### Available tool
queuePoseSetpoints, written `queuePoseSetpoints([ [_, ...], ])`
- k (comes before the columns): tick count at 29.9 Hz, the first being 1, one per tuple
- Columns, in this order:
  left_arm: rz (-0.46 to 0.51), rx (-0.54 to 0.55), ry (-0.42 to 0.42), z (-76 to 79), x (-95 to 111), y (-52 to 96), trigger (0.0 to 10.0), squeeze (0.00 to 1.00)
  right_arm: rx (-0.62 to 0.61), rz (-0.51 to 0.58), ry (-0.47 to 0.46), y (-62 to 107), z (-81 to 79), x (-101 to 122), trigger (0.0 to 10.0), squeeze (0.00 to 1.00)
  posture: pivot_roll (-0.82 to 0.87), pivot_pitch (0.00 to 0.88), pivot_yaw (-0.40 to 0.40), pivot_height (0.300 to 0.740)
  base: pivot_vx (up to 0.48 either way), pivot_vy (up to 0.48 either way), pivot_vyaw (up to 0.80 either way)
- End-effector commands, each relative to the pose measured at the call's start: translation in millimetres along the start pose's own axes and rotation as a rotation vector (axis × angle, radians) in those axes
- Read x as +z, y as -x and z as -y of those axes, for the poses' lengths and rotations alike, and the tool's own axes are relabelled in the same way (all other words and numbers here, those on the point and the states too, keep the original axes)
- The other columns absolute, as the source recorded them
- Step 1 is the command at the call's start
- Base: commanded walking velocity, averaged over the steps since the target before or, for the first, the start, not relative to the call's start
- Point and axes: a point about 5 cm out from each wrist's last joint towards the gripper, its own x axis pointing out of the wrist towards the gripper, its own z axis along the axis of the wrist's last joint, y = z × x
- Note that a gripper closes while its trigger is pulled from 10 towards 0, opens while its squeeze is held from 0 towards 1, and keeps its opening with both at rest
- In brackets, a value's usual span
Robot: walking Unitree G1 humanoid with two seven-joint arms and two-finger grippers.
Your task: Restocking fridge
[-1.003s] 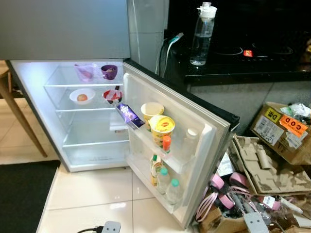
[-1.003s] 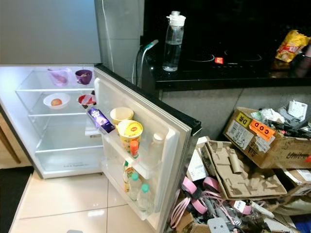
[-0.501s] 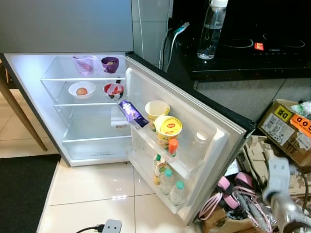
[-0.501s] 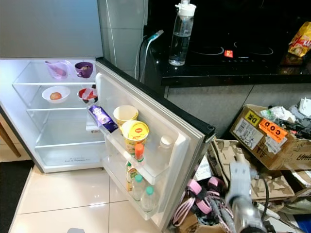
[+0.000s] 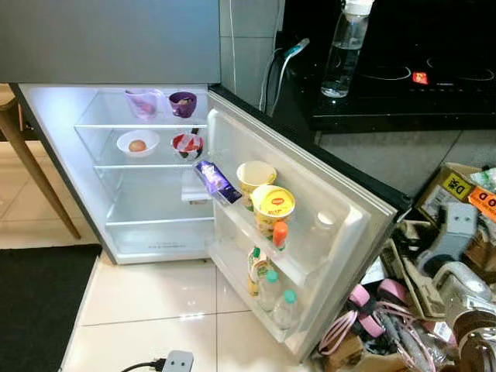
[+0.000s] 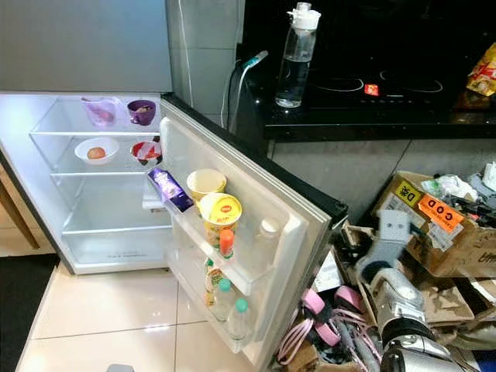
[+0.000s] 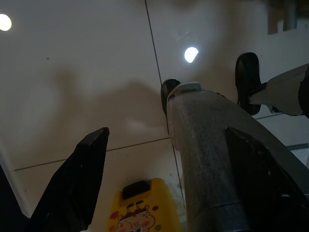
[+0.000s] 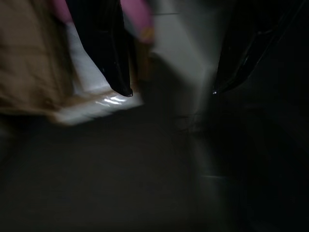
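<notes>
On fridge door [image 5: 310, 232], two cups [image 5: 263, 190], two bottles [image 5: 275, 294], left pincer [image 7: 164, 193] released, right pincer [image 8: 169, 72] released.

- The fridge [image 5: 147, 225] stands open and lit, its door [image 5: 341, 232] swung out toward the right.
- On the top shelf sit a clear pink cup [image 5: 142, 103] and a purple cup [image 5: 183, 103].
- On the shelf below are a white bowl [image 5: 137, 142] holding something orange and a red-and-white bowl [image 5: 187, 144].
- The upper door rack holds a purple packet [image 5: 216, 181], a beige cup [image 5: 256, 177], a yellow-lidded cup [image 5: 273, 206] and a small orange bottle [image 5: 280, 234].
- Green-capped bottles [image 5: 276, 297] stand in the lower rack.
- A clear water bottle [image 5: 343, 51] stands on the black tabletop [image 5: 403, 97].
- The right arm [image 5: 457, 287] rises over cardboard boxes [image 5: 457, 194] and pink cables [image 5: 364, 310].
</notes>
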Motion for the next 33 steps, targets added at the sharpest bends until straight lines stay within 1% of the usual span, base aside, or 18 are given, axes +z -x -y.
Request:
queuePoseSetpoints([
  [1,-0.096,-0.017,0.023,6.4,-26,2.4,10.0,0.00,0.135,-0.039,0.016,-0.4,-10.5,-6,10.0,0.00,-0.07,0.000,-0.075,0.740,0.000,0.000,0.00],
  [8,-0.096,-0.021,0.026,6.8,-27,2.5,10.0,0.00,0.339,-0.086,0.049,1.5,-25.5,-13,10.0,0.00,-0.07,0.000,-0.077,0.740,0.000,0.000,0.00],
  [9,-0.098,-0.022,0.026,6.2,-28,2.8,10.0,0.00,0.415,-0.090,0.047,1.8,-31.8,-14,5.0,0.00,-0.07,0.000,-0.077,0.740,0.000,0.000,0.00],
  [10,-0.098,-0.022,0.026,6.2,-28,2.8,10.0,0.00,0.415,-0.090,0.047,1.8,-31.8,-14,5.0,0.00,-0.07,0.000,-0.077,0.740,0.000,0.000,0.00],
  [11,-0.099,-0.022,0.027,5.7,-28,3.0,10.0,0.00,0.469,-0.094,0.047,2.1,-36.4,-14,0.0,0.00,-0.07,0.000,-0.079,0.740,0.000,0.000,0.00],
  [12,-0.099,-0.022,0.027,5.7,-28,3.0,10.0,0.00,0.469,-0.094,0.047,2.1,-36.4,-14,0.0,0.00,-0.07,0.000,-0.079,0.740,0.000,0.000,0.00],
  [15,-0.101,-0.019,0.032,4.9,-29,3.4,10.0,0.00,0.708,-0.126,0.059,5.4,-60.3,-19,0.0,0.00,-0.07,0.000,-0.080,0.740,0.000,0.000,0.00],
  [16,-0.101,-0.019,0.032,4.9,-29,3.4,10.0,0.00,0.708,-0.126,0.059,5.4,-60.3,-19,0.0,0.00,-0.07,0.000,-0.080,0.740,0.000,0.000,0.00],
  [19,-0.101,-0.021,0.036,6.8,-30,3.0,10.0,0.00,0.938,-0.145,0.075,11.4,-89.8,-21,0.0,0.00,-0.07,0.000,-0.081,0.740,0.000,0.000,0.00],
  [21,-0.101,-0.022,0.037,7.4,-29,2.9,10.0,0.00,0.983,-0.142,0.077,13.0,-96.9,-20,0.0,0.00,-0.07,0.000,-0.081,0.740,0.000,0.000,0.00],
  [22,-0.103,-0.026,0.039,8.3,-30,2.8,10.0,0.00,1.049,-0.128,0.067,15.2,-108.0,-17,0.0,0.00,-0.07,0.000,-0.082,0.740,0.000,0.000,0.00],
  [23,-0.104,-0.029,0.040,9.3,-30,2.7,10.0,0.00,1.098,-0.110,0.056,17.0,-116.7,-13,6.0,0.00,-0.07,0.000,-0.084,0.740,0.000,0.000,0.00],
  [24,-0.104,-0.029,0.040,9.3,-30,2.7,10.0,0.00,1.098,-0.110,0.056,17.0,-116.7,-13,6.0,0.00,-0.07,0.000,-0.084,0.740,0.000,0.000,0.00],
  [25,-0.106,-0.034,0.042,10.7,-30,2.6,10.0,0.00,1.154,-0.085,0.040,18.9,-126.9,-6,10.0,0.00,-0.07,0.000,-0.084,0.740,0.000,0.000,0.00],
  [28,-0.109,-0.038,0.043,12.3,-31,2.4,10.0,0.00,1.184,-0.049,0.041,18.6,-135.4,0,10.0,0.00,-0.07,0.000,-0.084,0.740,0.000,0.000,0.00],
  [30,-0.115,-0.043,0.045,15.5,-33,2.3,10.0,0.00,0.989,0.014,0.114,-2.9,-128.0,4,10.0,0.00,-0.06,0.000,-0.089,0.740,0.000,0.000,0.00],
  [31,-0.115,-0.043,0.045,15.5,-33,2.3,10.0,0.00,0.989,0.014,0.114,-2.9,-128.0,4,10.0,0.00,-0.06,0.000,-0.089,0.740,0.000,0.000,0.00],
  [33,-0.118,-0.044,0.045,16.1,-33,2.3,10.0,0.00,0.877,0.011,0.129,-12.4,-120.7,3,10.0,0.00,-0.06,0.000,-0.089,0.740,0.000,0.000,0.00],
])
